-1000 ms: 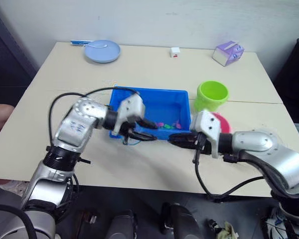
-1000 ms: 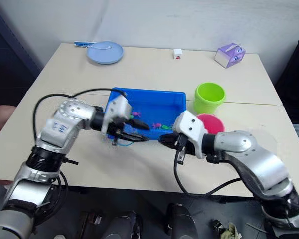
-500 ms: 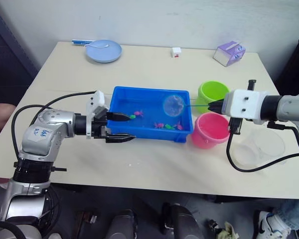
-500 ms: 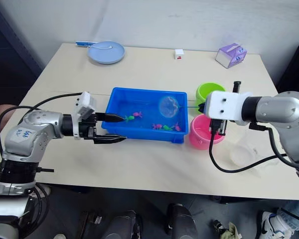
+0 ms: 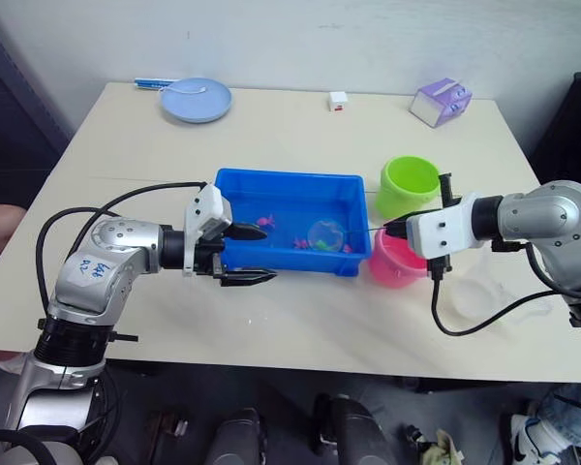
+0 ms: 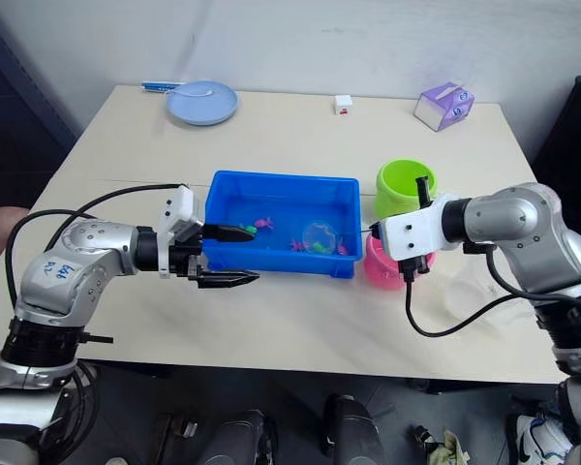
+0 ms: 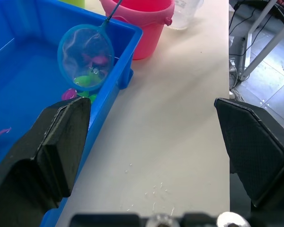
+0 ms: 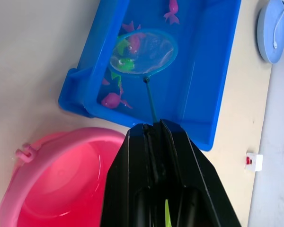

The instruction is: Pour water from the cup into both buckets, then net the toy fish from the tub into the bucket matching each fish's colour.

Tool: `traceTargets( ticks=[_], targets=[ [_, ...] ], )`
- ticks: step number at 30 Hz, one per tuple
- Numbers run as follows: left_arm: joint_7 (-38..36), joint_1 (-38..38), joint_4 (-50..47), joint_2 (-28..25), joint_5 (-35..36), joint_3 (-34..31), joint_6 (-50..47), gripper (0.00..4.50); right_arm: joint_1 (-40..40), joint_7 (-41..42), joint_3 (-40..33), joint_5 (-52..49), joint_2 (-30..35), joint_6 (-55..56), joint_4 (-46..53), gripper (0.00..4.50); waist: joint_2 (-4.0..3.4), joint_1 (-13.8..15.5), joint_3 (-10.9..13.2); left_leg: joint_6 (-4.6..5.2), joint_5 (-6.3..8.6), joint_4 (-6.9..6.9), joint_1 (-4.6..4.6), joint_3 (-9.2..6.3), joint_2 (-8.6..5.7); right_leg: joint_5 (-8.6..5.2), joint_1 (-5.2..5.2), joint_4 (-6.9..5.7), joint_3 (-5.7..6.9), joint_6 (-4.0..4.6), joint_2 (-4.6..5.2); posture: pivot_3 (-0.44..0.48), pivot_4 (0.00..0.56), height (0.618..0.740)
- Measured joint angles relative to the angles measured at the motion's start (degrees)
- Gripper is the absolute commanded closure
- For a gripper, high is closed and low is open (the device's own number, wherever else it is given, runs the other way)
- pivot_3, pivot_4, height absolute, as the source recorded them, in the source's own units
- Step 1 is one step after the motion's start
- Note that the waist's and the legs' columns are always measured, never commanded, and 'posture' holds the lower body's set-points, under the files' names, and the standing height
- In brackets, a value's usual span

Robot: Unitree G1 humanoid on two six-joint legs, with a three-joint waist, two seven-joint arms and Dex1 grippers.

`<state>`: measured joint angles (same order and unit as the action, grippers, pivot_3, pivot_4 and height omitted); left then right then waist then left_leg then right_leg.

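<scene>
Since half a second ago, the net point(image 5: 326, 232) has come down from above the far right part of the tub point(image 5: 289, 184) and now sits low inside it near the right end. The right gripper point(image 5: 395, 231) has moved lower and nearer with it. The left gripper point(image 5: 255, 255) has shifted a little to the right along the tub's near left corner.

The right gripper's two black fingers point(image 8: 132, 165) are clenched on the thin handle of the net, which reaches left over the pink bucket point(image 5: 395, 263). The left gripper's fingers are spread apart and grasp nothing; one finger lies over the tub's left edge, the other just outside its near wall.

There is one blue tub in the middle of the table point(image 5: 300, 126). In the right wrist view I count about four toy fish in it: one pink close to the right wall, one pink fish point(image 8: 172, 8) further left, and under or inside the net's ring one pink and one green fish point(image 8: 127, 64). I cannot tell if these last two are in the net.

Two buckets stand right of the tub: the green bucket point(image 5: 410, 186) on the far side and the pink one touching it on the near side. One clear cup point(image 5: 499, 289) stands on the table to the right of the pink bucket.
</scene>
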<state>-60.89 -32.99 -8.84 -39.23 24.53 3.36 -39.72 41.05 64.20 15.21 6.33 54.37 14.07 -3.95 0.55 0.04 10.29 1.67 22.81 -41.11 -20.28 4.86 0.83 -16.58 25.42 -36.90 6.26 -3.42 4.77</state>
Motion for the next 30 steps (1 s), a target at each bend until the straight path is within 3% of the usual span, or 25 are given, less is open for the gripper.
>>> traceTargets(
  ticks=[14, 19, 30],
  targets=[
    [1.29, -0.03, 0.04, -0.97, -0.03, -0.02, 0.36, 0.00, 9.52, -8.85, 2.22, 11.71, -5.68, 11.13, -16.47, 3.72, -0.09, -0.20, 0.05, -0.01, 0.00, 0.02, -0.02, -0.03, 0.01, 0.00, 0.02, 0.01, 0.01, 0.00, 0.01, 0.000, 0.150, 0.739],
    [1.42, -0.04, 0.12, -0.98, -0.03, -0.02, 0.59, 0.00, 9.42, -7.29, 2.00, 10.49, -4.48, 11.95, -14.86, 3.72, -0.10, -0.22, 0.06, 0.00, 0.00, 0.02, -0.02, -0.03, 0.01, 0.00, 0.02, 0.00, 0.01, 0.00, 0.01, 0.000, 0.150, 0.739],
    [1.37, -0.06, 0.17, -1.24, -0.02, 0.04, 0.98, 0.00, 0.52, -2.09, -2.11, 5.37, 0.68, 4.12, -1.31, 3.72, -0.10, -0.14, 0.06, 0.00, 0.00, 0.01, -0.02, -0.04, 0.00, 0.00, 0.01, -0.01, 0.01, 0.00, 0.03, 0.000, 0.150, 0.739]
  ],
)
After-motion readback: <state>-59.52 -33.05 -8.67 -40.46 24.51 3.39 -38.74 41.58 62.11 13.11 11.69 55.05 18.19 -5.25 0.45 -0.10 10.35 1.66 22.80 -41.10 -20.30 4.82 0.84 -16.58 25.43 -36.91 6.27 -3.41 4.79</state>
